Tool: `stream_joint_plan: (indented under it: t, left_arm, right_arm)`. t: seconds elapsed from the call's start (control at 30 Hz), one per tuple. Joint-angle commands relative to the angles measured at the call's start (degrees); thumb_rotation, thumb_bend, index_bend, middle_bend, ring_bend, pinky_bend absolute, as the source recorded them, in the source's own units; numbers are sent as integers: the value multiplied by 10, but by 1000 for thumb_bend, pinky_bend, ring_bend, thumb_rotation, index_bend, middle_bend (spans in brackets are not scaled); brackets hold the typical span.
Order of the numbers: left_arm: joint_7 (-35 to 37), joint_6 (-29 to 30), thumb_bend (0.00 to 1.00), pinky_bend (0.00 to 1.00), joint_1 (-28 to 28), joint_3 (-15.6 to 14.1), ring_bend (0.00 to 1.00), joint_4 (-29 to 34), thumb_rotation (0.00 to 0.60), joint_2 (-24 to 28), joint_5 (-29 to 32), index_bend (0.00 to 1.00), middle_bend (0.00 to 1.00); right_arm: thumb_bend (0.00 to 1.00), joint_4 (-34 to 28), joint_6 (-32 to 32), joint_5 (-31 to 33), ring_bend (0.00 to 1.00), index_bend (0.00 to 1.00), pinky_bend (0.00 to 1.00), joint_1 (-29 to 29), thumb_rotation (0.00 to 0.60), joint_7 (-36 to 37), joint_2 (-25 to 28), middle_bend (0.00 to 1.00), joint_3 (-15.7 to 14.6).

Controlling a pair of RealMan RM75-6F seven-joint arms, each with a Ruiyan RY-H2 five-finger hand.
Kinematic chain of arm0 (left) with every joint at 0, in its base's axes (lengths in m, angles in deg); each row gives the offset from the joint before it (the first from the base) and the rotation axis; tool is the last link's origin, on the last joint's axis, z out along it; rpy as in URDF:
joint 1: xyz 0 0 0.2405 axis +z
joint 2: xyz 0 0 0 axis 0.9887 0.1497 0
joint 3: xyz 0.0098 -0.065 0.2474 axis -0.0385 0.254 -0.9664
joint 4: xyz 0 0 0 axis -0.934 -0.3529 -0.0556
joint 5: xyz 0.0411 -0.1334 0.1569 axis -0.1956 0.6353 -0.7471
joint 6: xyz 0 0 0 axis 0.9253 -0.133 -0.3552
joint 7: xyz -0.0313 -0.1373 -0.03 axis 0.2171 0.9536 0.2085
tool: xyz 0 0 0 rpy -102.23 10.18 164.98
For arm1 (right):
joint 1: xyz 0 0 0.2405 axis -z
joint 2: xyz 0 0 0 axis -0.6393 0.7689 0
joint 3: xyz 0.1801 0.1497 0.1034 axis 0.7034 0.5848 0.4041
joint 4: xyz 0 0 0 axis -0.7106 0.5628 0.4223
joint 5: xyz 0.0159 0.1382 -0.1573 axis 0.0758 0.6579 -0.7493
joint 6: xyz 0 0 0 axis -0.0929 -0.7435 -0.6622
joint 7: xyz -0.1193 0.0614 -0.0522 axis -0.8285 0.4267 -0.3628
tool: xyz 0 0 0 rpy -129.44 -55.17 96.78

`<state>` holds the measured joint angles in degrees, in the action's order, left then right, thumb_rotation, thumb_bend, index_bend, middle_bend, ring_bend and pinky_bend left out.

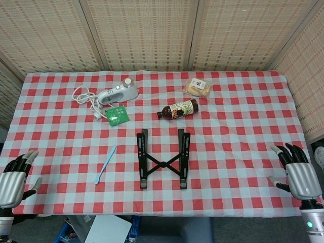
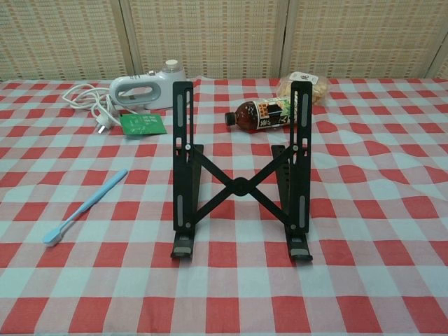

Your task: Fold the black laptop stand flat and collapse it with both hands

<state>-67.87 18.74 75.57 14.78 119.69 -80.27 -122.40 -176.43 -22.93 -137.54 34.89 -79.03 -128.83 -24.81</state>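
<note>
Black laptop stand (image 1: 163, 159) is seen propped open mid-table, rails running front to back, well apart from and between left hand (image 1: 14, 178) and right hand (image 1: 299, 174), whose fingers are released, grasping nothing.

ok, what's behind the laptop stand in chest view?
Behind the laptop stand lies a brown bottle on its side; the stand's right rail covers part of its body. Further back sits a snack packet, also partly covered.

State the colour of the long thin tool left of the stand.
Light blue tool; clearest in the chest view.
</note>
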Motion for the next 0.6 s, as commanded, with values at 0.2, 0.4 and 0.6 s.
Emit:
stream_joint_plan:
  t: [0.2,0.4,0.6]
  left_arm:
    - [12,-4,349,202,-4,-2,139,2,600,3,-8,103,130]
    - [31,-12,349,202,-13,1,139,5,600,11,-13,104,130]
    - [83,-32,349,202,-34,12,140,6,600,27,-18,104,130]
  right_arm:
    - [139,-4,2,-5,71,135,79,-2,600,6,0,172,-2]
    - [139,-12,12,-12,71,135,79,-7,600,30,4,172,-5]
    - [133,-30,36,-19,71,135,79,-23,600,67,14,172,-6]
